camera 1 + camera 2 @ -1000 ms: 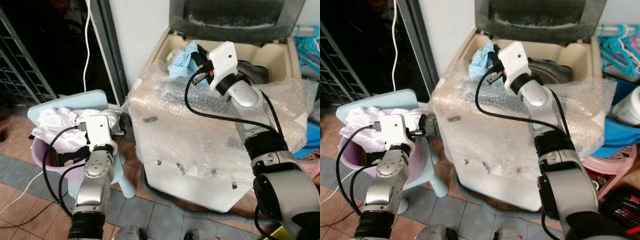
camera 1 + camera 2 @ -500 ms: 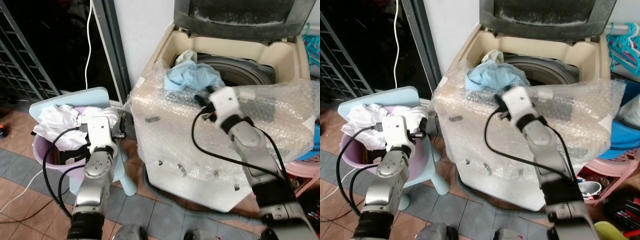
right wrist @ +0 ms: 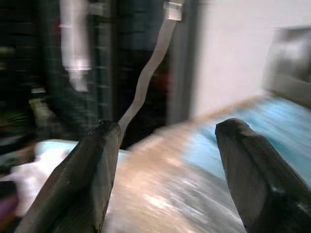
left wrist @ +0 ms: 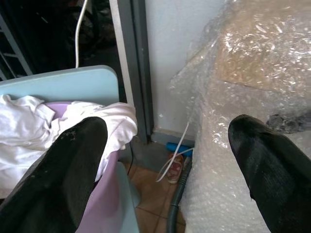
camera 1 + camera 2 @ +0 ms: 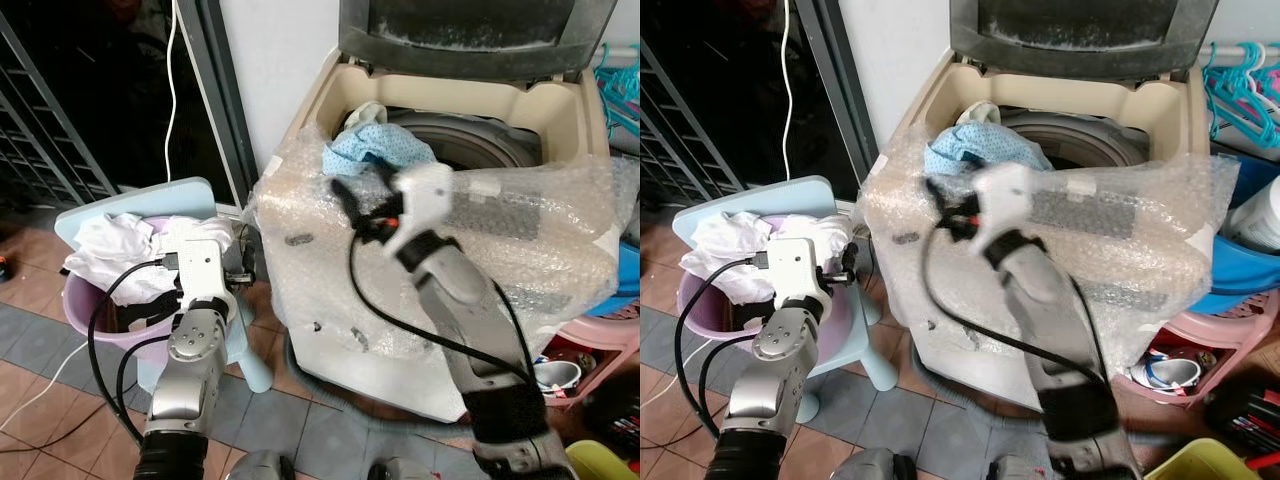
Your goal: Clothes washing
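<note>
While the blue cloth (image 5: 378,146) lies on the washing machine's (image 5: 330,250) rim, your right gripper (image 3: 165,174) hangs spread and empty; white clothes (image 5: 115,250) wait in the basin (image 5: 85,305) beside your spread left gripper (image 4: 165,160)

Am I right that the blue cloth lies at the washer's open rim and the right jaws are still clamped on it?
Not quite. The blue cloth does lie at the washing machine's open rim, but the right gripper holds nothing: the right wrist view shows its jaws apart and empty.
</note>
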### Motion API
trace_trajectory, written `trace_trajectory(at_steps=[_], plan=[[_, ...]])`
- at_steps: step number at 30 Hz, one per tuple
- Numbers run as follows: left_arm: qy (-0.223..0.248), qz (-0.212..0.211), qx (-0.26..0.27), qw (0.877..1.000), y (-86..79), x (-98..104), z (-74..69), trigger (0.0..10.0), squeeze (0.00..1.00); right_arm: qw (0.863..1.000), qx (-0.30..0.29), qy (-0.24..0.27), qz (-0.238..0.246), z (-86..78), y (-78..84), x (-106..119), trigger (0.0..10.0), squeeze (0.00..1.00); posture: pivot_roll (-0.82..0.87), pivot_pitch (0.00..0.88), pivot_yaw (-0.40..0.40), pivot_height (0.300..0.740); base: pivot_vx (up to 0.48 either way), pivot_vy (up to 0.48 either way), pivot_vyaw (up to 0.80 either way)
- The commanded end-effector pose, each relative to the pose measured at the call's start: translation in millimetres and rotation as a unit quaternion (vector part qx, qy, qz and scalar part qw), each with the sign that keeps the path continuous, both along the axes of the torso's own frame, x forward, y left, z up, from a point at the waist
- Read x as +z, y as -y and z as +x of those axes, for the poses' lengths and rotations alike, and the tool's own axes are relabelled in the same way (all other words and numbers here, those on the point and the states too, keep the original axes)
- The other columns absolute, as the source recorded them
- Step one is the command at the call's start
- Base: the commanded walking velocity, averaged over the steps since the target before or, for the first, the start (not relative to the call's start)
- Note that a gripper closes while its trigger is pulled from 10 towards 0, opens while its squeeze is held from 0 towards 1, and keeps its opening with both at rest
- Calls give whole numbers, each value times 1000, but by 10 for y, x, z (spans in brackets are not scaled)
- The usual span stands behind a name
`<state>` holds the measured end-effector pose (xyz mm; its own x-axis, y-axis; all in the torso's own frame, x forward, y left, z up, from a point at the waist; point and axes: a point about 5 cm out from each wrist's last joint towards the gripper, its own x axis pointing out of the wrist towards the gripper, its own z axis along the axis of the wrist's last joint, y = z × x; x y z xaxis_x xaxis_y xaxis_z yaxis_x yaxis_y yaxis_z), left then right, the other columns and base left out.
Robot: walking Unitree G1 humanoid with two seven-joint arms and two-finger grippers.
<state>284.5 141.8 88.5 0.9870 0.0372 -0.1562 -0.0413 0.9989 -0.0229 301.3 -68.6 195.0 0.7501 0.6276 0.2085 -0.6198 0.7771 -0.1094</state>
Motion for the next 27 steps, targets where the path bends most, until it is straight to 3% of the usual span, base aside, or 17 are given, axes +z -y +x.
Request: trace_trajectory(at_steps=[1,4,8,9,10,11,14,15,18,21,22,24,25,26,27], plan=[[6,3,-1,1000,-13,43,2,10000,0,997,71,-7,-12,-22,-188,51,10000,1000,-49,5,87,740,0,0,0],[10,3,3,1000,-21,57,-2,10000,0,990,129,-32,-56,51,-302,32,10000,1000,-30,2,74,740,0,0,0],[8,3,10,1000,-42,54,-12,10000,0,990,39,-70,-112,479,-315,-37,10000,1000,-17,0,62,740,0,0,0],[8,5,10,1000,-37,56,-8,10000,0,989,-22,-87,-116,638,-243,-25,10000,1000,-11,0,60,740,0,0,0],[8,6,10,1000,-37,56,-8,10000,0,989,-38,-93,-112,671,-218,-21,10000,1000,-11,0,60,740,0,0,0],[8,7,11,1000,-38,58,-12,10000,0,983,-111,-114,-92,800,-49,15,10000,1000,-5,0,57,740,0,0,0],[6,8,14,1000,-58,53,-27,10000,0,977,-185,-98,-49,902,192,156,10000,1000,-4,0,55,740,0,0,0],[4,8,17,1000,-78,43,-38,10000,0,972,-221,-74,-21,932,371,265,10000,1000,-4,0,55,740,0,0,0],[3,7,14,1000,-64,38,-29,10000,0,961,-276,-33,-7,918,654,336,10000,1000,-4,0,55,740,0,0,0],[5,7,11,1000,-46,42,-21,10000,0,960,-278,5,-4,823,725,384,10000,1000,-23,0,63,740,0,0,0],[6,5,10,1000,-48,43,-23,10000,0,966,-250,58,-18,607,701,394,10000,1000,-29,0,65,740,0,0,0],[8,1,10,1000,-53,43,-27,10000,0,970,-229,74,-19,452,663,345,10000,1000,-33,0,68,740,0,0,0],[11,-3,10,1000,-54,48,-26,10000,0,972,-219,79,-23,334,635,275,10000,925,-33,0,68,740,0,0,0],[12,-3,10,1000,-52,52,-25,10000,0,973,-213,80,-23,258,623,219,10000,322,-33,0,68,740,0,0,0],[11,-2,9,1000,-50,54,-25,10000,0,974,-211,80,-26,191,615,158,10000,0,-40,0,70,740,0,0,0]])
